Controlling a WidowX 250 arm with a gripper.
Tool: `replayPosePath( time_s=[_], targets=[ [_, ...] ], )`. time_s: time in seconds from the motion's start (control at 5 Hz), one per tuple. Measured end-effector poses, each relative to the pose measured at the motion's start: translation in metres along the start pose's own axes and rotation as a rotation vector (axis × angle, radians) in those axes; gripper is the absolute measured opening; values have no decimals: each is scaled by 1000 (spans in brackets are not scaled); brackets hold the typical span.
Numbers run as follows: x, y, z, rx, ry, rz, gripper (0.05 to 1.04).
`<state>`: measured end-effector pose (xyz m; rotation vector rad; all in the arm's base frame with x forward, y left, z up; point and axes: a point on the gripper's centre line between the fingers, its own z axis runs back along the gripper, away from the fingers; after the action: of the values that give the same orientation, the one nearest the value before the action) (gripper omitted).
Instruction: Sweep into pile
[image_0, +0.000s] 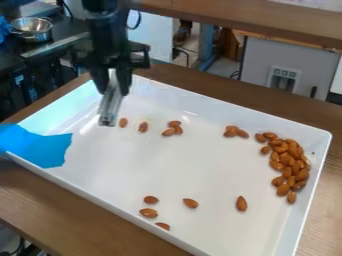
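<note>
Looks over half done, with almond pile near tray's right edge. Needs stray almonds gathered. Grasping silvery tool in gripper.

Wooden table, brown and visibly grained, extending from the lower left of the frame to the right edge and behind the tray. Directly upon it rests a white rectangular tray with raised walls, set obliquely, its nearest corner cropped at the lower right.
</note>
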<state>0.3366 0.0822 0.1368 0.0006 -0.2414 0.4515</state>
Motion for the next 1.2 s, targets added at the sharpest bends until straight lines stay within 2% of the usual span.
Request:
replayPosePath(
  time_s=[0.2, 0.4, 0.6, 1.0, 1.2],
  targets=[
    [16, 46, -27, 118, -32, -12, 354],
    [21, 57, -38, 166, -43, -43, 354],
    [21, 56, -53, 203, -6, -45, 354],
    [11, 22, -72, 210, 28, -97, 354],
    [11, 3, -74, 195, 28, -106, 354]
  ],
)
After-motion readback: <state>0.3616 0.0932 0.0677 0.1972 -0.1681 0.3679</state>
